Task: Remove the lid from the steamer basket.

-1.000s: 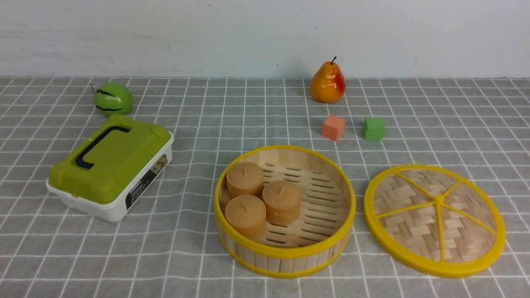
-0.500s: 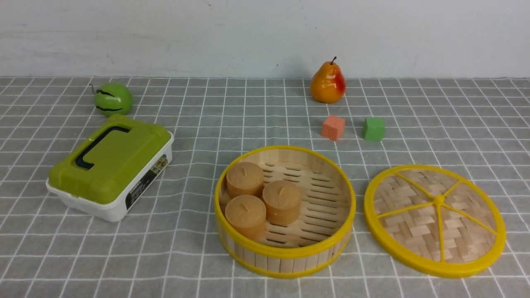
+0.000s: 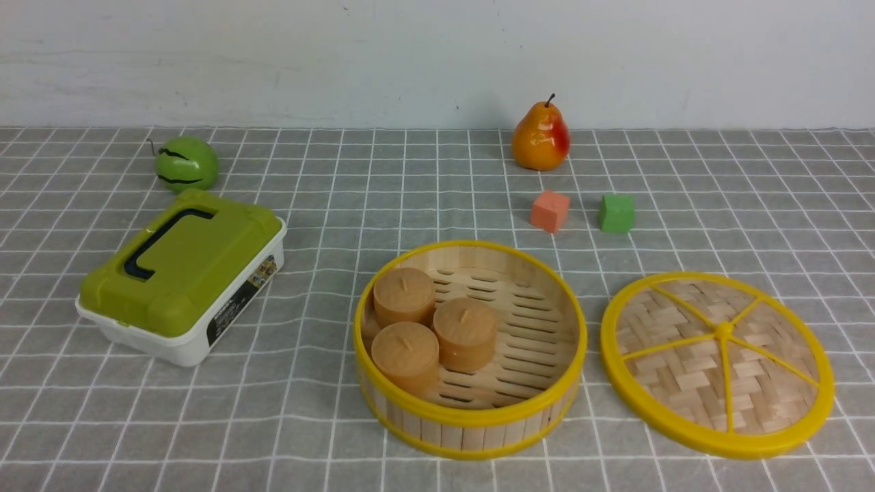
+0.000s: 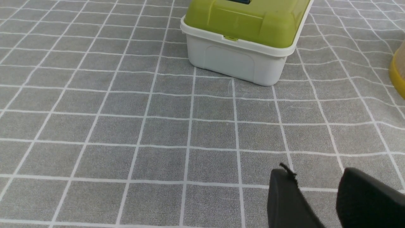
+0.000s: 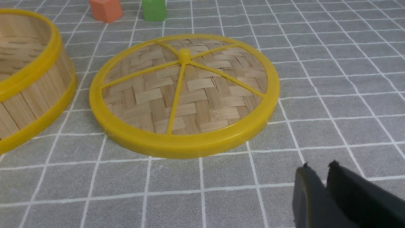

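The lid (image 3: 718,363) hides nothing; steamer basket (image 3: 470,424) wall masks 1 bun.

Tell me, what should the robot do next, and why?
Probably nothing more than stay back. The lid already lies flat on the cloth to the right of the steamer basket, which stands open with brown cakes inside. Both grippers hold nothing, and neither arm shows in the front view, so the job looks finished.

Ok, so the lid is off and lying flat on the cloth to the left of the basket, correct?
Not quite. The lid is off and flat on the cloth, but it lies to the right of the basket, as the front view shows.
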Tool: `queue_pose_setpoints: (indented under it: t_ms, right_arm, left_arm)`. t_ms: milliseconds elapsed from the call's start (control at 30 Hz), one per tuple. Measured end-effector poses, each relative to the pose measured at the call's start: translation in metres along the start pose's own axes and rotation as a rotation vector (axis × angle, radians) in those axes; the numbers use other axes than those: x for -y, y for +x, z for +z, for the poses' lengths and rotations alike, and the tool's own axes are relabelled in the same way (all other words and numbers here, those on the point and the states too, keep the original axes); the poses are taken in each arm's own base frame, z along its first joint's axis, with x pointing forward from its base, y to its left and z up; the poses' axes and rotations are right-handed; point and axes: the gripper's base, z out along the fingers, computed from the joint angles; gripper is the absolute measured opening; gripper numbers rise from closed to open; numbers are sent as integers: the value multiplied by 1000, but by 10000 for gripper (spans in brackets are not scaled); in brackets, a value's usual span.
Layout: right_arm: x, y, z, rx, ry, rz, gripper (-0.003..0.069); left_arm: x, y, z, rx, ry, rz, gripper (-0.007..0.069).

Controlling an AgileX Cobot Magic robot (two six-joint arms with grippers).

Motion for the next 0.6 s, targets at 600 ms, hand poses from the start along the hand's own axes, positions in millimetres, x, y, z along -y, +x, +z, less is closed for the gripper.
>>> queue_pose_setpoints:
  t_ms: [600]
  right_arm:
    - [0,0,0,0,0,0,97]
  left_arm:
    - [0,0,0,0,0,0,239]
